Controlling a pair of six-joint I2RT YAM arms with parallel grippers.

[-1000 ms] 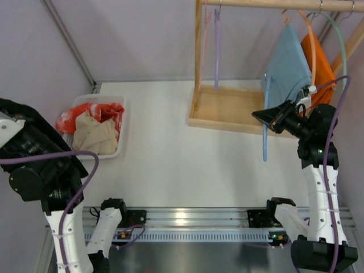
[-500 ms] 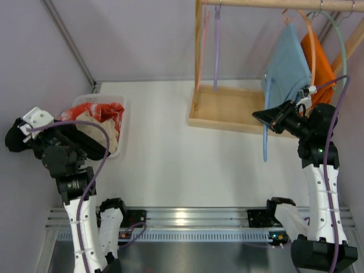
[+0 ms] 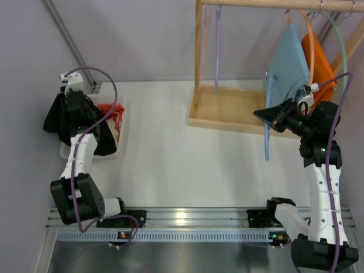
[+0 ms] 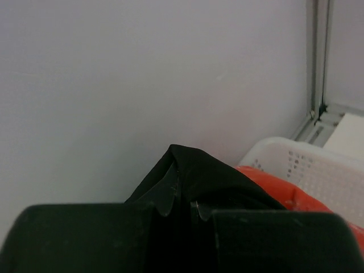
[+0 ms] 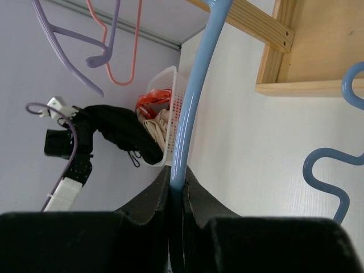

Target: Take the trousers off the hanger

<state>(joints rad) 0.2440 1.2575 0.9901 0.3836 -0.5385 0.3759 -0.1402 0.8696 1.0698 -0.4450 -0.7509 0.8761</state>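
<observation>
Overhead view, notes:

- Floppy black fabric trousers (image 3: 105, 142) are found at about 9 o'clock above the white table (image 3: 182, 148). They are off the hanger.
- The trousers are draped over the end of the left arm. One end hangs over the near rim of a white perforated plastic basket (image 3: 121, 122).
- In the left wrist view, the left gripper (image 4: 181, 202) is seen closed, with a fold of the black cloth pinched between its fingers.
- A red cloth (image 4: 273, 183) and a beige cloth (image 5: 157, 124) are seen inside the basket.
- The thin light blue plastic hanger (image 3: 267, 133) is located at about 2 o'clock, well apart from the trousers.
- The hanger is held by the right gripper (image 3: 257, 115), whose jaws are clamped on its thin rod. In the right wrist view, the rod runs from between the fingers toward 12 o'clock.
- The hanger hangs in front of the wooden rack (image 3: 227, 108).
- On the rack's rail, a light blue cloth (image 3: 290, 62) and an orange cloth (image 3: 319, 63) are noted at 1 o'clock.
- A purple plastic hanger (image 3: 216, 51) and a pink hanger (image 3: 203, 45) are noted near 12 o'clock.
</observation>
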